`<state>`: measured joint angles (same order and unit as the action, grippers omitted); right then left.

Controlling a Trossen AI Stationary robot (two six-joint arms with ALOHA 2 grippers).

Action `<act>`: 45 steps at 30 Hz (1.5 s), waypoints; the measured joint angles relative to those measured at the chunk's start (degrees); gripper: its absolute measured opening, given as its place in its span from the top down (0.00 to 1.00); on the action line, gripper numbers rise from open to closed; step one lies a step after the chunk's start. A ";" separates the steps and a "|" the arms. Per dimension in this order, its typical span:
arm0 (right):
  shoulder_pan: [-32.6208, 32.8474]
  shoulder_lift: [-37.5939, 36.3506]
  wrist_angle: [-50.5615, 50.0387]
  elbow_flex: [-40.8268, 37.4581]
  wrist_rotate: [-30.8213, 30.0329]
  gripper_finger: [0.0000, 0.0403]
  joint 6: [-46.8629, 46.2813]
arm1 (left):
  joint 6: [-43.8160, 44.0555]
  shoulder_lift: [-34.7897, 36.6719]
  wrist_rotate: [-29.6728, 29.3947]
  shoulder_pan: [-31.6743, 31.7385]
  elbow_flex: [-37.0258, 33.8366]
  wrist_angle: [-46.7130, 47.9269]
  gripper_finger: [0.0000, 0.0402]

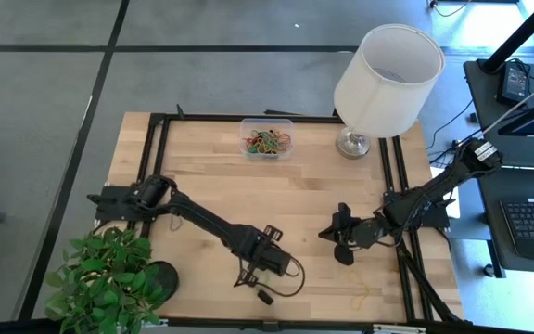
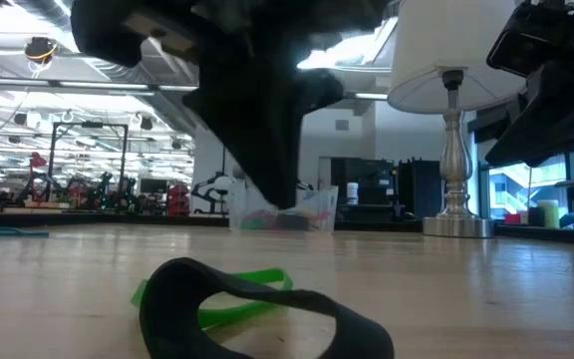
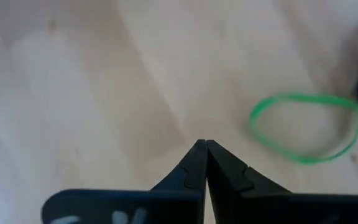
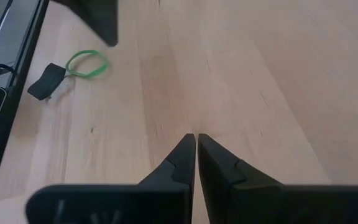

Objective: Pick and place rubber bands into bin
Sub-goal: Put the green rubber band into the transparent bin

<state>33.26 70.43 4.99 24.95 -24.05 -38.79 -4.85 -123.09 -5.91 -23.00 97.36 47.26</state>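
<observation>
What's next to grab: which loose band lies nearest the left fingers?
The green rubber band, just beyond the left fingers; the yellow one lies farther right.

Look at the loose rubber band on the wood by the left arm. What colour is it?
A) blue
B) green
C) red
B: the left wrist view shows a green rubber band lying flat on the table, just past the left gripper and its shut fingers.
</observation>
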 joint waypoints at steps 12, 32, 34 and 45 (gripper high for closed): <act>0.00 0.00 -0.07 0.00 0.02 0.94 -0.13 | -5.66 -0.72 -1.18 -4.84 0.11 -3.63 0.79; -0.02 0.00 0.13 0.00 0.04 0.94 -0.19 | -5.22 -0.68 2.86 -4.23 -8.49 -16.93 0.86; -0.02 0.00 0.13 0.00 0.04 0.94 -0.19 | -5.37 -0.68 2.34 -4.25 -8.68 -16.35 0.91; -0.02 0.00 0.11 0.00 0.04 0.94 -0.13 | -5.91 2.91 -2.36 -1.48 -8.63 -10.08 1.00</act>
<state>33.23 70.43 5.11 24.95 -24.01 -38.92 -10.76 -120.18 -8.28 -24.48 88.73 37.19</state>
